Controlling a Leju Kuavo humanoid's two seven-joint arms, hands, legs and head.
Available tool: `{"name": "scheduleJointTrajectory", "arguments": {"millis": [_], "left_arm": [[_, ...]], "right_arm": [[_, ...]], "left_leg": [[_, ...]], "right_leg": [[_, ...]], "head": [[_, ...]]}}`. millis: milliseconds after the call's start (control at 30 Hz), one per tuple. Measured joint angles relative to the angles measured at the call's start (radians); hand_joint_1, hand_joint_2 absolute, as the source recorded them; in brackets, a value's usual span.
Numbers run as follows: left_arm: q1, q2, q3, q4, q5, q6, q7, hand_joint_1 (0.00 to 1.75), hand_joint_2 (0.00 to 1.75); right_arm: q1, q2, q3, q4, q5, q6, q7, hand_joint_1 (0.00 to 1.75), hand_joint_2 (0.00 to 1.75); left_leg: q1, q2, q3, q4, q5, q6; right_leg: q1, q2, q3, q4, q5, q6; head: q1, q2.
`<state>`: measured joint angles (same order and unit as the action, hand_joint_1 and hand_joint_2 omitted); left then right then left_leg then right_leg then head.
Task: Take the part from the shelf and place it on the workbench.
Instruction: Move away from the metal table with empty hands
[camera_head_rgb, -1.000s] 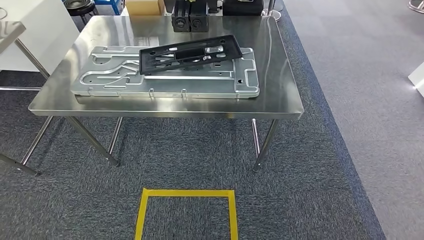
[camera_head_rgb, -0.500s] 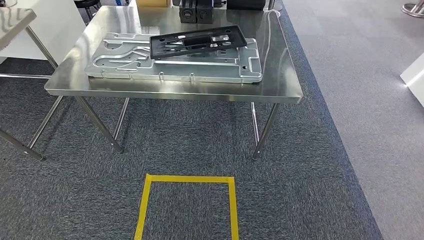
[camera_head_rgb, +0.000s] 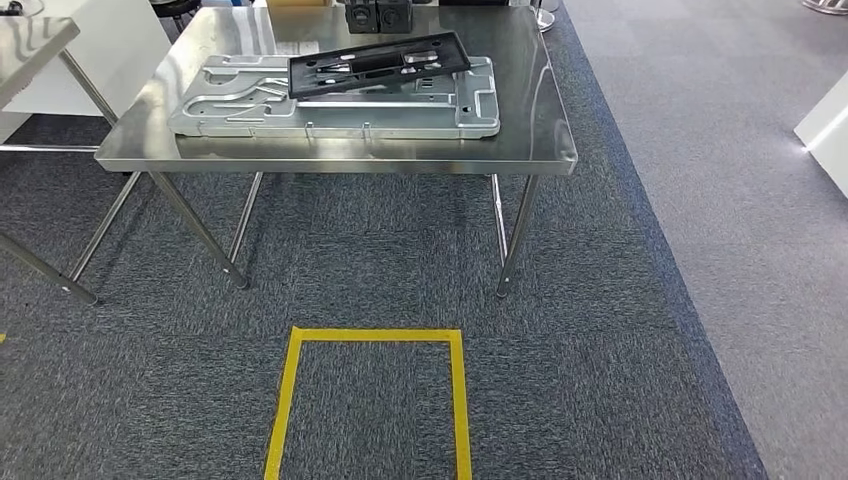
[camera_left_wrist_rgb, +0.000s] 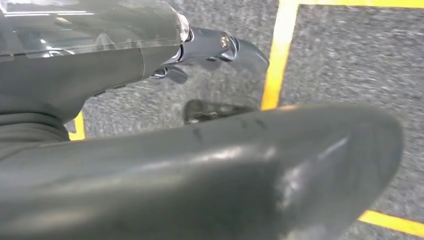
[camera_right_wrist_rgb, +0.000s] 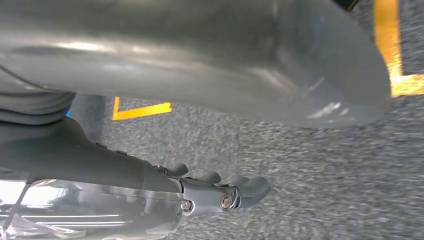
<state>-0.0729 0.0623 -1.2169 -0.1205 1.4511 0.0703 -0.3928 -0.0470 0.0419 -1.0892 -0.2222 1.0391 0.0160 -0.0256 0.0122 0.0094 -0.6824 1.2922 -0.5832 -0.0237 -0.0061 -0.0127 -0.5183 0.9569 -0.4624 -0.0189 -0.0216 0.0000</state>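
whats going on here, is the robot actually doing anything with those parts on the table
Nothing is being handled right now. The black part lies on top of the large silver plate on the steel workbench, some way ahead of the robot beyond a yellow floor square. The left hand and right hand hang over the carpet near yellow tape, holding nothing, fingers loosely extended. The part looks already placed on the bench.

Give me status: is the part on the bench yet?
Looks done: a black part lies on a silver plate on the steel workbench. In hand: nothing. The left hand and right hand hang over carpet, fingers apart, holding nothing. Left: nothing obvious. The robot stands behind the yellow floor square, away from the bench.
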Motion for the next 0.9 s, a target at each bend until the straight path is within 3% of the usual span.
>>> {"name": "scheduleJointTrajectory", "arguments": {"millis": [33,100,167,200,233,300,333,433,467,500,533,600,667,700,800,833,900], "left_arm": [[0.000,0.000,-0.001,0.000,0.000,0.000,0.000,0.00,0.00],[-0.002,0.001,-0.001,0.000,0.000,0.001,0.000,0.00,0.00],[-0.005,0.001,-0.001,0.000,0.000,0.001,0.000,0.00,0.00],[-0.006,0.001,-0.001,0.000,0.000,0.001,0.000,0.00,0.00],[-0.005,0.001,-0.001,0.000,0.000,0.001,0.000,0.00,0.00],[-0.004,-0.001,-0.002,0.000,0.000,0.001,0.001,0.00,0.00],[-0.004,-0.002,-0.002,0.000,0.000,0.002,0.001,0.00,0.00],[-0.004,-0.004,-0.003,0.000,0.000,0.004,0.002,0.00,0.00],[-0.004,-0.005,-0.004,0.000,0.000,0.005,0.003,0.00,0.00],[-0.004,-0.005,-0.005,0.000,0.000,0.006,0.004,0.00,0.00],[-0.004,-0.005,-0.006,0.000,0.000,0.008,0.008,0.00,0.00],[-0.004,-0.007,-0.008,0.000,0.000,0.012,0.023,0.00,0.00],[-0.005,-0.011,-0.011,0.000,0.000,0.017,0.040,0.00,0.00],[-0.005,-0.012,-0.012,0.000,0.000,0.019,0.047,0.00,0.00],[-0.006,-0.013,-0.019,0.000,0.000,0.026,0.060,0.00,0.00],[-0.006,-0.013,-0.021,0.000,0.000,0.028,0.062,0.00,0.00],[-0.005,-0.012,-0.024,0.000,0.000,0.029,0.064,0.00,0.00]], "right_arm": [[0.000,0.001,0.000,0.001,0.000,0.001,0.001,0.00,0.00],[0.000,0.002,0.001,0.001,0.001,0.002,0.001,0.00,0.00],[-0.001,0.004,0.001,0.001,0.001,0.002,0.001,0.00,0.00],[-0.001,0.004,0.001,0.001,0.001,0.002,0.001,0.00,0.00],[0.000,0.005,0.001,0.001,0.001,0.002,0.001,0.00,0.00],[0.001,0.005,0.002,0.001,0.001,0.004,0.002,0.00,0.00],[0.001,0.005,0.002,0.002,0.001,0.005,0.002,0.00,0.00],[0.003,0.006,0.002,0.002,0.000,0.007,-0.005,0.00,0.00],[0.004,0.006,0.002,0.002,0.002,0.006,-0.009,0.00,0.00],[0.004,0.005,0.002,0.002,0.005,0.004,-0.011,0.00,0.00],[0.004,0.005,0.002,0.002,0.008,0.001,-0.010,0.00,0.00],[0.003,0.004,0.002,0.002,0.015,-0.005,-0.004,0.00,0.00],[0.001,0.001,0.002,0.002,0.020,-0.007,0.000,0.00,0.00],[0.000,0.000,0.002,0.002,0.023,-0.007,0.001,0.00,0.00],[-0.001,-0.003,0.002,0.002,0.026,-0.007,0.001,0.00,0.00],[-0.001,-0.003,0.003,0.002,0.026,-0.007,0.001,0.00,0.00],[-0.001,-0.003,0.003,0.002,0.026,-0.006,0.000,0.00,0.00]], "left_leg": [[0.000,0.000,0.024,-0.006,0.024,0.001],[0.000,-0.001,0.123,-0.121,0.067,0.008],[-0.004,-0.003,0.224,-0.268,0.056,0.018],[-0.007,-0.004,0.248,-0.310,0.045,0.023],[-0.009,-0.004,0.251,-0.326,0.042,0.029],[-0.006,-0.001,0.235,-0.329,0.057,0.043],[-0.004,0.002,0.225,-0.331,0.068,0.052],[-0.006,0.005,0.188,-0.332,0.098,0.068],[-0.007,0.005,0.175,-0.331,0.106,0.069],[-0.008,0.005,0.163,-0.330,0.114,0.068],[-0.009,0.005,0.152,-0.329,0.121,0.067],[-0.010,0.004,0.136,-0.326,0.133,0.063],[-0.013,0.005,0.127,-0.323,0.143,0.056],[-0.014,0.005,0.124,-0.322,0.148,0.051],[-0.015,0.006,0.113,-0.315,0.154,0.034],[-0.016,0.004,0.104,-0.298,0.139,0.029],[-0.012,0.000,0.065,-0.199,0.072,0.020]], "right_leg": [[0.001,0.000,-0.019,0.007,0.009,0.002],[0.001,0.001,-0.053,0.024,0.023,0.008],[0.004,0.001,-0.075,0.038,0.037,0.018],[0.004,0.000,-0.081,0.041,0.044,0.023],[0.004,0.000,-0.084,0.042,0.053,0.029],[0.003,0.003,-0.094,0.046,0.053,0.040],[0.002,0.005,-0.104,0.065,0.028,0.047],[-0.005,0.009,-0.151,0.228,-0.109,0.063],[-0.006,0.009,-0.163,0.285,-0.133,0.066],[-0.007,0.009,-0.163,0.320,-0.131,0.068],[-0.008,0.009,-0.147,0.319,-0.109,0.068],[-0.006,0.009,-0.064,0.214,-0.049,0.060],[0.000,0.008,0.031,0.068,-0.034,0.044],[0.003,0.008,0.056,0.024,-0.040,0.037],[0.000,0.006,0.066,-0.018,-0.046,0.021],[-0.003,0.005,0.065,-0.024,-0.043,0.015],[-0.006,0.001,0.057,-0.026,-0.033,0.005]], "head": [[0.000,0.000],[0.000,0.000],[0.000,0.000],[0.000,0.000],[0.000,0.000],[0.000,0.000],[0.000,0.000],[0.000,0.000],[0.000,0.000],[0.000,0.000],[0.000,0.000],[0.000,0.000],[0.000,0.000],[0.000,0.000],[0.000,0.000],[0.000,0.000],[0.000,0.000]]}}
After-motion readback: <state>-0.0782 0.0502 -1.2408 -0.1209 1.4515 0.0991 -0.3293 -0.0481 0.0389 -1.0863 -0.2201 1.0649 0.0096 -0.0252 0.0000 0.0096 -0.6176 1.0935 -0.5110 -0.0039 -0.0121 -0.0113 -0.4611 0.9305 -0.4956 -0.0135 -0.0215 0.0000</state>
